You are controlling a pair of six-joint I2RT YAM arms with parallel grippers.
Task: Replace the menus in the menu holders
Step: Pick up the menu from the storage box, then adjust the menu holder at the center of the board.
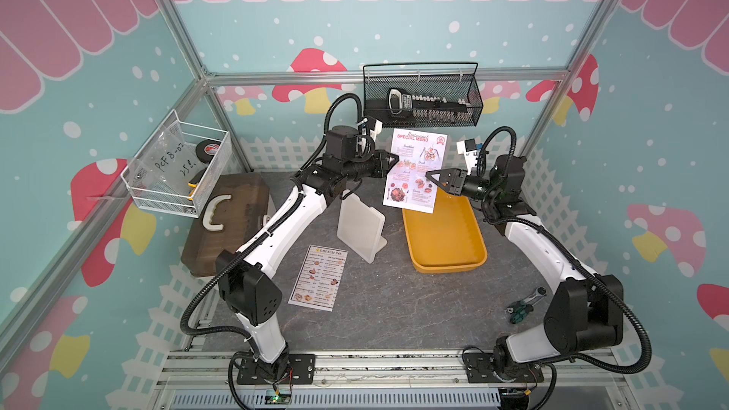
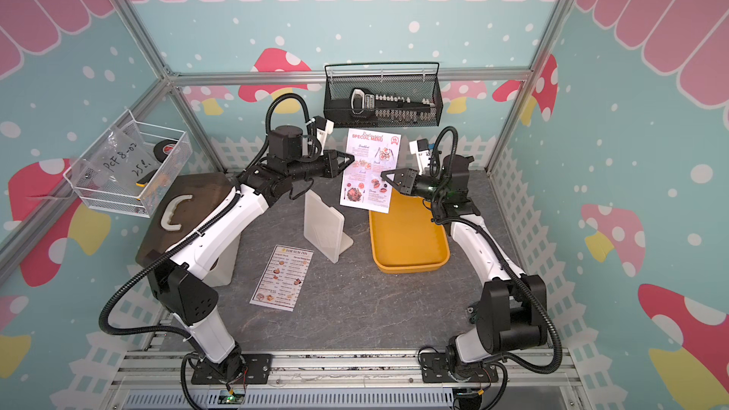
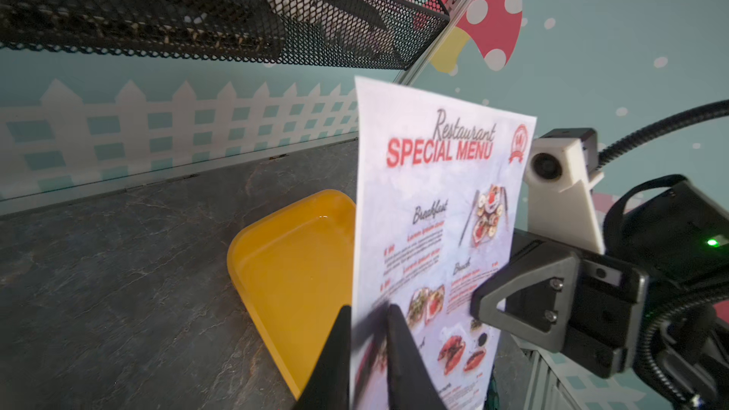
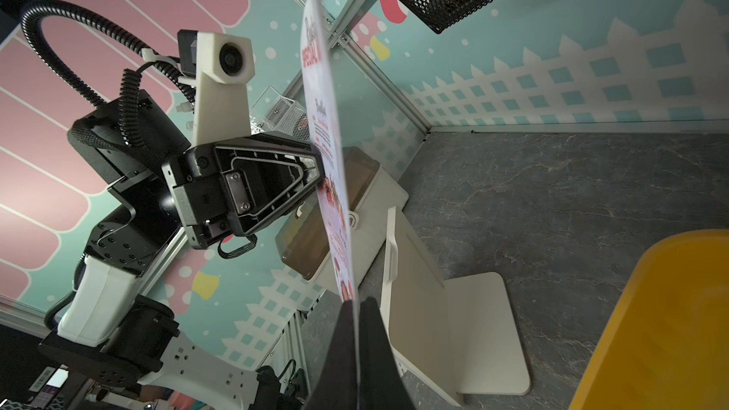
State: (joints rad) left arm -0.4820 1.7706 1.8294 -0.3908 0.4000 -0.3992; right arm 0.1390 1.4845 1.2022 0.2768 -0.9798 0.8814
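two menus: right gripper (image 1: 428, 173) clamps the special menu (image 1: 414, 159), left gripper (image 1: 396, 158) jaws slightly apart round its edge; dim sum inn menu (image 1: 318, 278) lies by the one menu holder (image 1: 361, 230).

On my feed I see the special menu (image 1: 416, 171) white with a red title and reddish food photos, the dim sum menu (image 1: 318, 278) white with black print, the holder (image 1: 361, 230) white, the tray (image 1: 445, 238) yellow, the desk (image 1: 394, 309) dark grey with pale veining, and the mesh basket (image 1: 422, 100) black.
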